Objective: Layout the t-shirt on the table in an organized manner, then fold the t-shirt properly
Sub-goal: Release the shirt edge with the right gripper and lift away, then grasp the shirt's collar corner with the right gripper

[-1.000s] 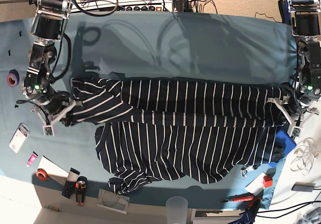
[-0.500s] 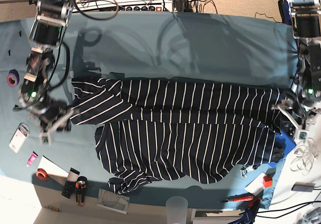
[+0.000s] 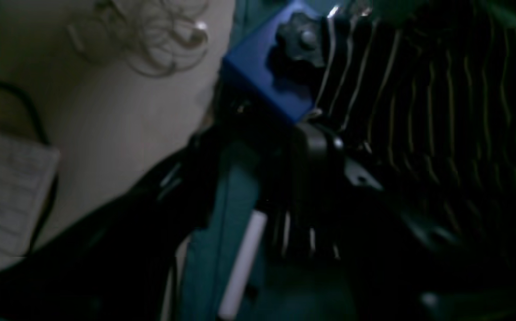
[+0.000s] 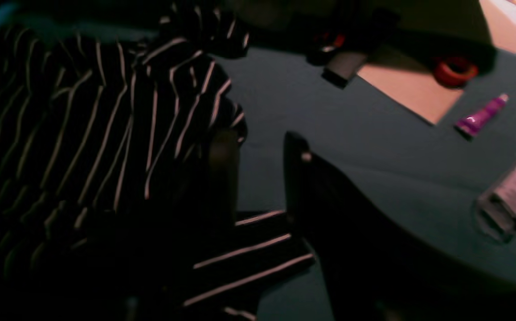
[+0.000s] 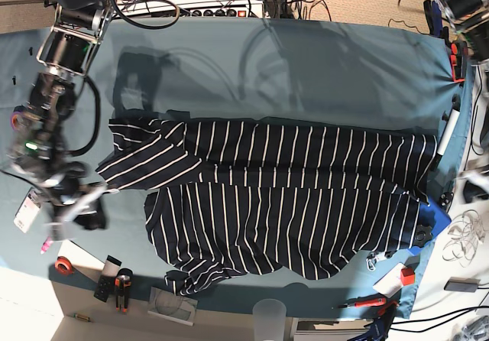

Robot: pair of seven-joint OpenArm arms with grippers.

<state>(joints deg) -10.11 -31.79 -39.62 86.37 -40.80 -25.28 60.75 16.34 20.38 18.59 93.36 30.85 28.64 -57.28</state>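
While both claws gape empty | right claw [image 4: 258, 147] beside t-shirt [image 5: 275, 196]

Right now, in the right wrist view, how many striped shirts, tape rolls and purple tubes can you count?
t-shirt: 1
red tape roll: 1
purple tube: 1
Total: 3

The base view looks straight down from above; both wrist views look low and close, sharing the t-shirt [image 5: 283, 196].
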